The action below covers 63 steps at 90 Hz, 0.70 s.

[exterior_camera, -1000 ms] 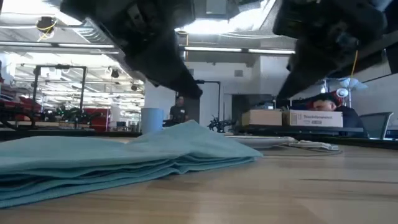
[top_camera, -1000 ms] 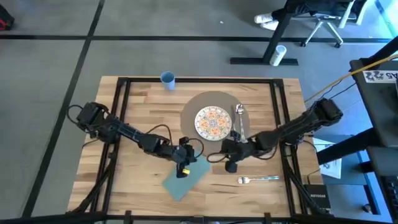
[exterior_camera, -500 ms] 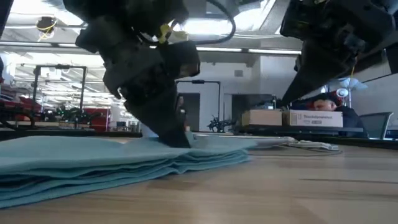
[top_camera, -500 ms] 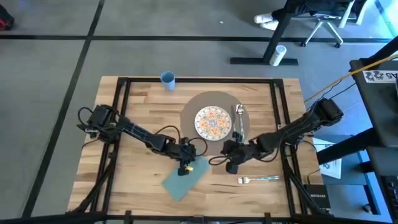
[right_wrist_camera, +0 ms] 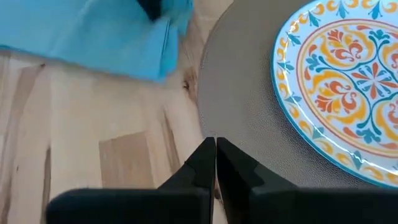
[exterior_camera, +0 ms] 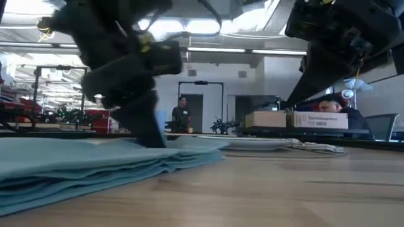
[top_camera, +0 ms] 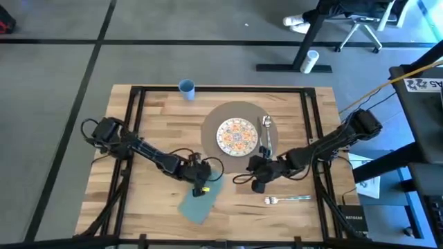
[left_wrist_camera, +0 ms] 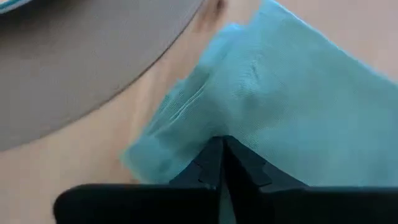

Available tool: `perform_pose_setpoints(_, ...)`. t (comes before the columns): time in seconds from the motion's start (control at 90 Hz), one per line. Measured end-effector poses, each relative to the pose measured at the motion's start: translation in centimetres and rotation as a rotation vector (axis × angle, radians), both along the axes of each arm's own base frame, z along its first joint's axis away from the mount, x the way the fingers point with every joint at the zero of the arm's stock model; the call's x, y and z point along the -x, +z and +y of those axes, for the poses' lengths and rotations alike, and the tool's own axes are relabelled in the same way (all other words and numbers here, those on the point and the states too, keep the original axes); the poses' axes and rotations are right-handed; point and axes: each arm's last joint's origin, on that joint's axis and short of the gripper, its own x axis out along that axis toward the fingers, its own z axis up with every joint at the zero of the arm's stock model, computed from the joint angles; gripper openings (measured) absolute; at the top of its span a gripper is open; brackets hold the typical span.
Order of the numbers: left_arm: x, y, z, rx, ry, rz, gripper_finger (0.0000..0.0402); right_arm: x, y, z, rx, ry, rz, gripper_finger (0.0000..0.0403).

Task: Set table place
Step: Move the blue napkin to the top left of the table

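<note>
From above, we see the placemat [top_camera: 239, 131] mid-table [top_camera: 152, 124] under the plate [top_camera: 237, 135]. Low down, our left gripper [exterior_camera: 146, 135] presses the teal napkin [exterior_camera: 76, 167]. Our left wrist shows fingers together on it; the right gripper [right_wrist_camera: 215, 155] is closed over the placemat's edge

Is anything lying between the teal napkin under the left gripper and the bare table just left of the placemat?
Nothing visible does. The left gripper is shut on the napkin, which lies on the table near the placemat's lower-left edge. The wood between them is bare. The fork and the right gripper sit off to the right.
</note>
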Motion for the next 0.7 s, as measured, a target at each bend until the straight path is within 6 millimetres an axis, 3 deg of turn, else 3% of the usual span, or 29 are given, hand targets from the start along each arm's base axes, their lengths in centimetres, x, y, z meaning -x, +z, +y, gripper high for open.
perform_pose_setpoints(0.144, 1.8, 1.6, 0.5, -0.072, 0.071, 0.057, 0.0000, 0.0, 0.0, 0.0, 0.003, 0.000, 0.006, 0.0000)
perform_pose_setpoints(0.367, 3.6, 2.3, 1.2, -0.142, 0.150, 0.094, 0.0000, 0.1, -0.1, 0.0, 0.005, 0.000, 0.011, 0.0000)
perform_pose_setpoints(0.467, 4.0, 2.6, 1.1, -0.104, 0.161, 0.031, 0.0000, 0.1, -0.1, 0.0, 0.004, 0.000, 0.010, 0.0000)
perform_pose_setpoints(0.7, 4.6, 6.3, -1.1, 0.006, 0.060, -0.200, 0.0000, 0.1, -0.1, 0.0, 0.006, 0.000, 0.014, 0.0000)
